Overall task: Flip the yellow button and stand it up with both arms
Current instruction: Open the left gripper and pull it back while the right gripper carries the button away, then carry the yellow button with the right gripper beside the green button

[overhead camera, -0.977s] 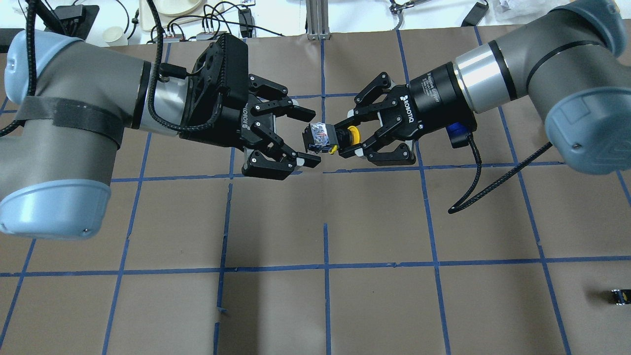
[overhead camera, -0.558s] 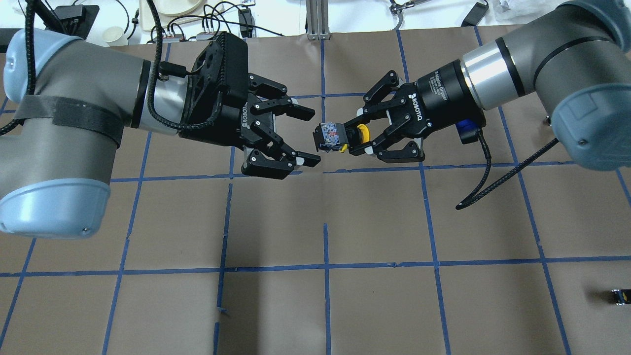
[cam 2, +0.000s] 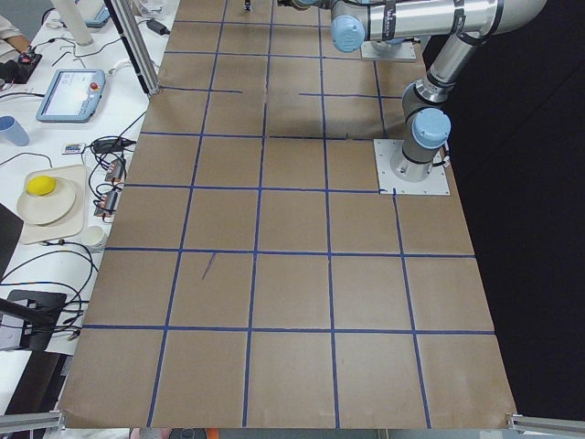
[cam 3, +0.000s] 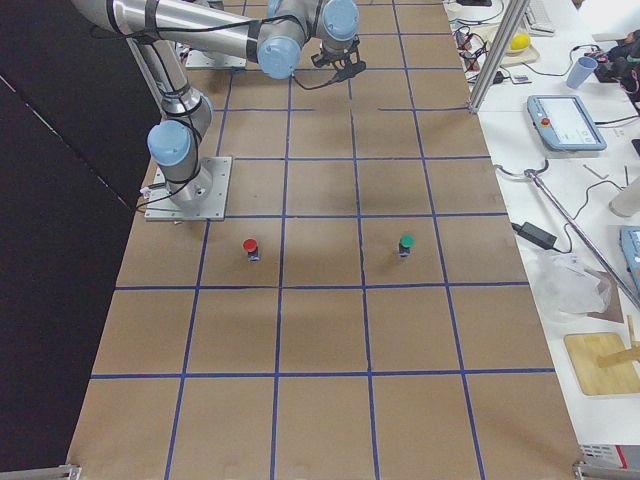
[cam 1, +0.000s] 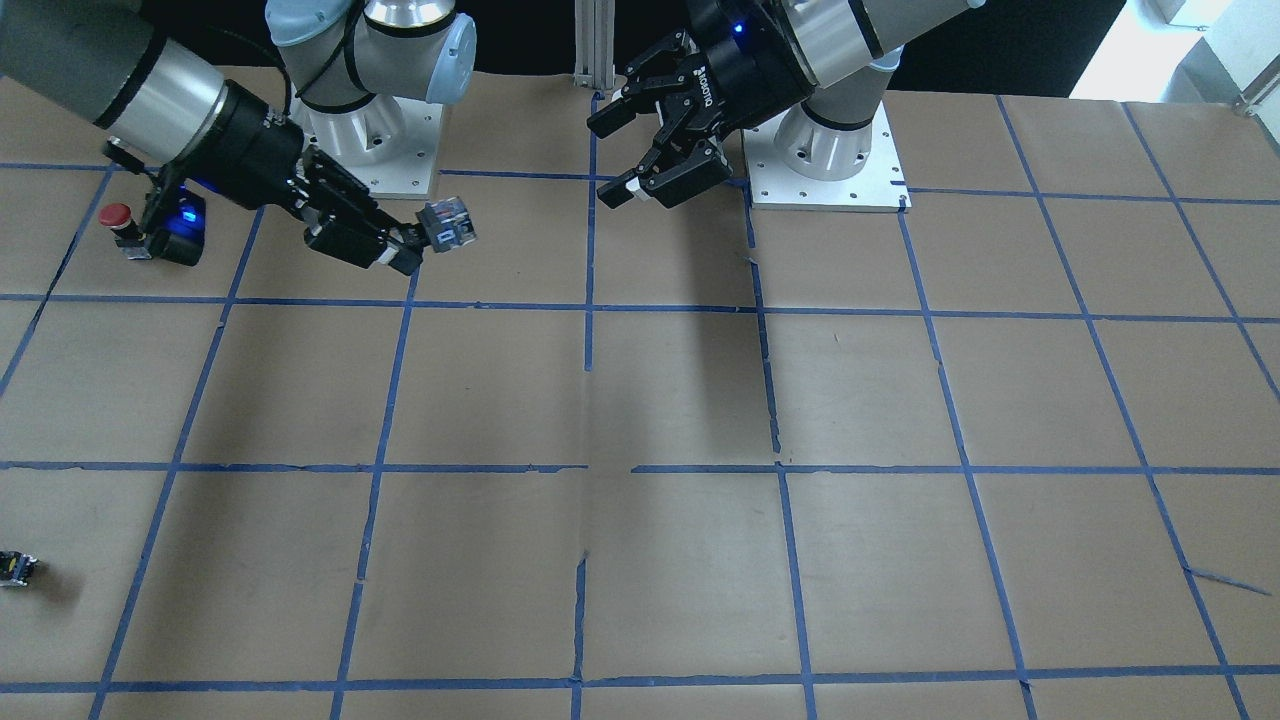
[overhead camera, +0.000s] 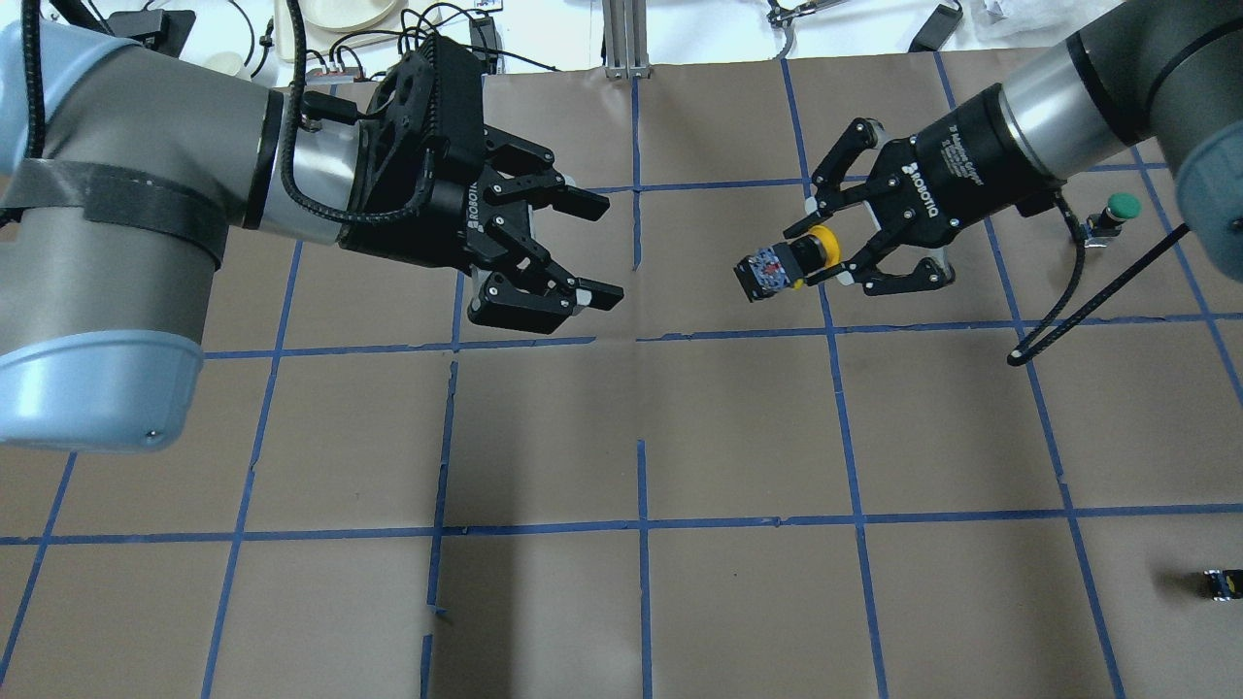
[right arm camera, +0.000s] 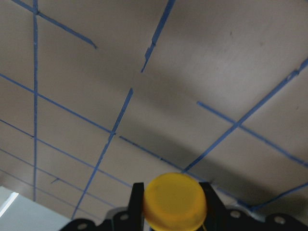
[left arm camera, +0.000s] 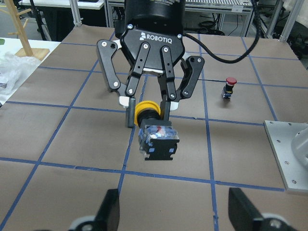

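Grip status: right gripper (overhead camera: 816, 254) is clamped on the yellow button (overhead camera: 789, 262) just behind its cap. It holds the button in the air, clear of the table (overhead camera: 738, 437), a little toward the right end from the table's middle. The button's black body points at the left gripper (overhead camera: 600, 250), which stands well apart, spread wide and empty.

View differences:
- The overhead view gives the yellow button side-on, cap and body both.
- The left wrist view alone gives the body's end face head-on, and the left gripper's own fingertips (left arm camera: 109, 211) far apart at the bottom edge.
- The right wrist view shows only the cap's top between two fingers, the body hidden behind it.
- The front-facing view shows the red button (cam 1: 118, 222).
- The overhead view shows the green button (overhead camera: 1119, 209).
- Only the exterior right view has both. Each stands upright on the table, well apart, with the red one nearer the robot-side edge.
- In both side views the grippers are too small to judge.

Count:
- Grippers: two.
- Buttons: three, one each of yellow, red and green.
- Black part (overhead camera: 1219, 582): none apart from the buttons' own bodies.
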